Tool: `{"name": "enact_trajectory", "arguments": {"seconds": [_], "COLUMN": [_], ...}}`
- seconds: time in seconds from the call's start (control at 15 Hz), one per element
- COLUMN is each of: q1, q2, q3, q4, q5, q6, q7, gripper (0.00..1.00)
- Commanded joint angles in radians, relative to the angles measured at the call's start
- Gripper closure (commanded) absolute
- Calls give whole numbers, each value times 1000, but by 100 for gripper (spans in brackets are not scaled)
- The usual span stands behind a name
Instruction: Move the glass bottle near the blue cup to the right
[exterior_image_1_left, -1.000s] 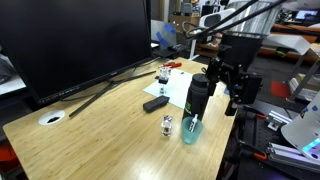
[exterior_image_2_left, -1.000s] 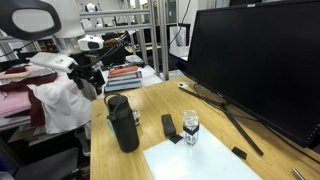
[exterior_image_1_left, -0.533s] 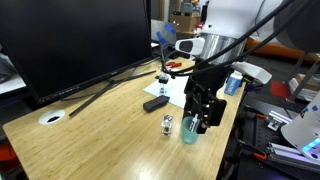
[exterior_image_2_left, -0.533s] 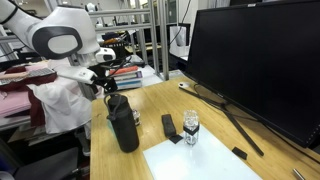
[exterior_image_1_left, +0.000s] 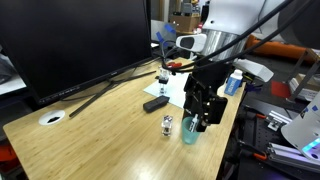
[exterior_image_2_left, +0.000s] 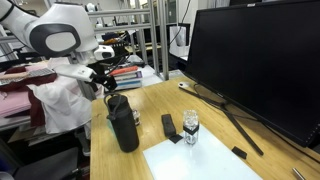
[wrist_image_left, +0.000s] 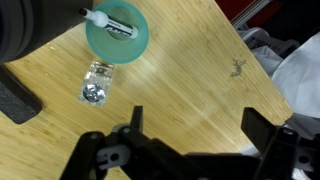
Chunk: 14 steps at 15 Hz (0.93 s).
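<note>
Wrist view: the gripper (wrist_image_left: 192, 115) hangs over bare wood, its jaws spread wide with nothing between them. Beyond it the glass bottle (wrist_image_left: 96, 85) stands upright just beside the blue cup (wrist_image_left: 117, 38). The cup holds a slim white stick (wrist_image_left: 100, 18), and the black flask (wrist_image_left: 30, 28) looms blurred beside the cup, farther off.

Wooden table (exterior_image_1_left: 88, 136), big monitor (exterior_image_1_left: 70, 40), cluttered shelving (exterior_image_2_left: 141, 38)

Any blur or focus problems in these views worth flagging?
Wrist view: black fingers soft, out of focus in the foreground; tiny clear glass bottle and translucent teal-blue cup sharper. In an exterior view, lighting even, but that bottle too small for detail.
</note>
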<state>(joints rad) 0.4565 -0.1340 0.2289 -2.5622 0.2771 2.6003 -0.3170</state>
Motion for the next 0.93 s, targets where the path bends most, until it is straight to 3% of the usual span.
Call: {"name": "enact_trajectory", "arguments": {"seconds": [0.0,0.27,0.6,0.87], "q1": [-53,-87,-152,-165], "q2": [37,136,284,369], "q3": [18,9,1,-29], "q4": [20,76,163,228], "q5": [-62,-36,-199,-333], "q6": [50,93,197,186], "q7": [38,8,102,191], "gripper": [0,0,0,0]}}
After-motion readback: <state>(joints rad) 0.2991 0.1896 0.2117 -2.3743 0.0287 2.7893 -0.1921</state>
